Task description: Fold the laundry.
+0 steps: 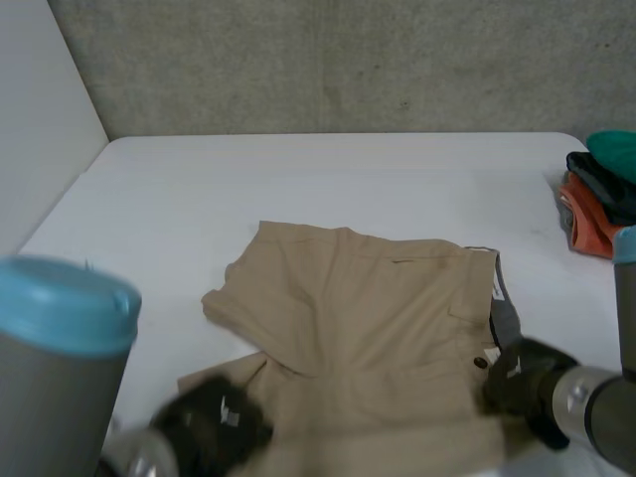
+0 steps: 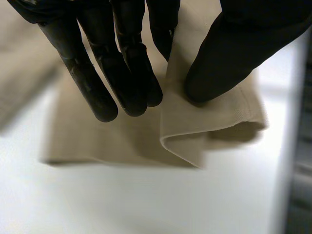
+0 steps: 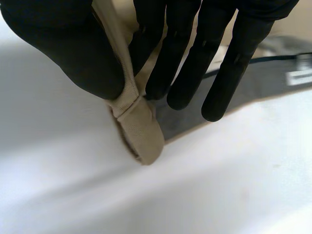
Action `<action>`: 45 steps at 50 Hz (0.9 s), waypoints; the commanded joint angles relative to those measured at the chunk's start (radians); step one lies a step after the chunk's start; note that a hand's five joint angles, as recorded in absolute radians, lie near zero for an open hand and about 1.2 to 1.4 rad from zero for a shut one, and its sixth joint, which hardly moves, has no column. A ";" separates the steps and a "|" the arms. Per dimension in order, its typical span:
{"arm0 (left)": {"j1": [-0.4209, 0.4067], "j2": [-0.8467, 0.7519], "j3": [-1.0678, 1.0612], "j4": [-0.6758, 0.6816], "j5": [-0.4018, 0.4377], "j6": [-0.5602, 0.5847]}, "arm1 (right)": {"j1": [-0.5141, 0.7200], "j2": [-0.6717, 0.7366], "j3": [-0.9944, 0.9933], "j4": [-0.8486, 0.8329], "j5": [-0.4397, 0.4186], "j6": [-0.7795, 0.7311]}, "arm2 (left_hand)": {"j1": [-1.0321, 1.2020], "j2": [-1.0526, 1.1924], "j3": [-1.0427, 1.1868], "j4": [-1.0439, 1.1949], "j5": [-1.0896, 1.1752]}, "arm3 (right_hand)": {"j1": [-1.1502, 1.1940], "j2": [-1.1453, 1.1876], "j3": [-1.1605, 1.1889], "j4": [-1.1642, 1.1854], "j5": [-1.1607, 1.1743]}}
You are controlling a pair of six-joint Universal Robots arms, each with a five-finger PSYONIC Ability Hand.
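In the head view, the soft beige woven-cloth shorts (image 1: 368, 308) lie spread on the near middle of the flat white table (image 1: 298, 179). The waistband is toward the robot's right and one leg hem is doubled over at the far left. The black left hand (image 1: 214, 429) is low over the near leg corner. The black right hand (image 1: 522, 383) is at the near end of the waistband, just beside the button. A small heap of orange, dark and teal clothes (image 1: 596, 194) sits well apart at the table's right edge. In the left wrist view, the left hand's thumb (image 2: 229, 53) bears down on a folded lip of the leg hem. The cloth runs up between the thumb and the nearly straight fingers (image 2: 97, 83), which makes a light pinch at that corner. In the right wrist view, the right hand's thumb (image 3: 63, 48) and nearest finger nip the thick waistband end. The other fingers (image 3: 214, 78) hang straight over the grey inner lining (image 3: 229, 83). The shorts look light and limp, with enough grain not to slip, and they would likely sag and drag between two holds. The seamed waistband is the stiffer, surer place to grip. The thin hem needs a deeper bite, ideally at its corner. Both hands are palm-down, close to the tabletop.
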 commanded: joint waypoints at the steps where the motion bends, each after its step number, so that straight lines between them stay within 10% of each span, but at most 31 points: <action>1: 0.031 -0.182 0.273 0.282 -0.056 0.021 | -0.009 0.068 -0.141 -0.193 -0.018 0.185 | 0.256 0.200 0.207 0.200 0.210 | 0.283 0.215 0.203 0.198 0.226; 23: 0.123 -0.821 0.933 0.837 -0.207 0.189 | 0.039 0.587 -0.646 -0.796 0.023 0.228 | 0.256 0.200 0.207 0.200 0.210 | 0.283 0.215 0.203 0.198 0.226; 25: 0.119 -0.849 0.951 0.915 -0.210 0.232 | 0.041 0.640 -0.699 -0.837 0.033 0.216 | 0.256 0.200 0.207 0.200 0.210 | -0.316 -0.384 -0.397 -0.401 -0.373; 27: 0.114 -0.852 0.944 0.955 -0.209 0.245 | 0.045 0.662 -0.729 -0.858 0.053 0.216 | -0.169 -0.225 -0.217 -0.224 -0.214 | -0.938 -1.006 -1.019 -1.024 -0.995; 28: 0.110 -0.852 0.940 0.978 -0.212 0.255 | 0.047 0.667 -0.742 -0.868 0.072 0.216 | -0.952 -1.007 -1.000 -1.007 -0.997 | -0.938 -1.006 -1.019 -1.024 -0.995; 35: 0.054 -0.794 0.849 0.986 -0.212 0.228 | 0.048 0.530 -0.657 -0.842 0.129 0.292 | -0.966 -1.022 -1.014 -1.021 -1.011 | -0.938 -1.006 -1.019 -1.024 -0.995; 45: 0.048 -0.485 0.548 0.989 -0.216 0.102 | -0.027 0.219 -0.359 -0.406 -0.009 0.539 | -0.966 -1.022 -1.014 -1.021 -1.011 | -0.938 -1.006 -1.019 -1.024 -0.995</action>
